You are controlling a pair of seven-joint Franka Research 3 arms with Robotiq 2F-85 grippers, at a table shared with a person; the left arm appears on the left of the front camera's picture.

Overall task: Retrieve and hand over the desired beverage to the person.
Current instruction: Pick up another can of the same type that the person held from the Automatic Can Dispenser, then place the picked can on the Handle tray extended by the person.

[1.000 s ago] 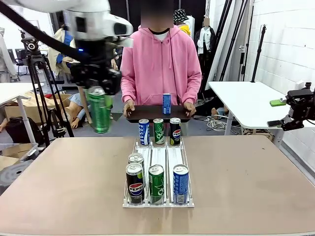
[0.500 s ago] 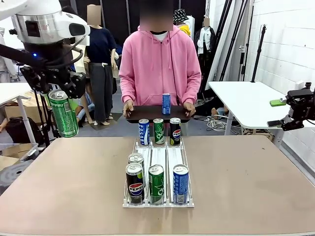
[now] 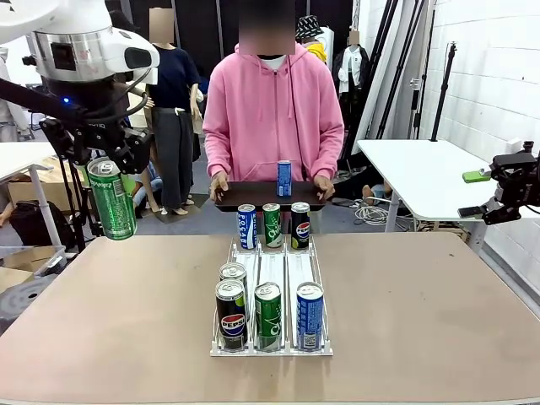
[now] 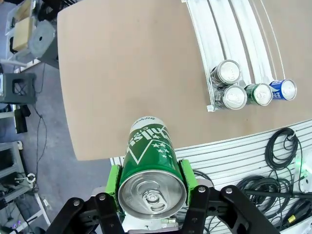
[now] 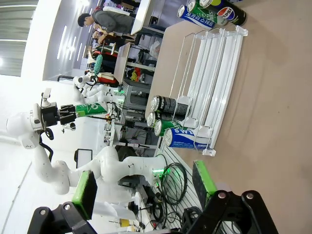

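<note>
Currently your left gripper is clamped on a green Chilsung can, held up in the air over the table's left edge, well off the table surface. In the left wrist view the green pads press the can from both sides, top end facing the camera, pull tab visible. Can hangs slightly tilted in the front view.

Your right gripper sits far out at the right, away from the table and off to the side. In its wrist view the fingers are spread wide with nothing between them.

The person in the pink hoodie stands at the far side, both hands on a dark tray held at the table's far edge. One blue can stands upright on that tray.

The clear rack sits mid-table with three lanes. At the far end you've got a blue Pocari can, a green can and a black Pepsi can side by side. At the near end: a black Pepsi can with another can touching it from behind in the left lane, a green can in the middle, a blue one on the right.

The held can is well apart from the person and the tray.
</note>
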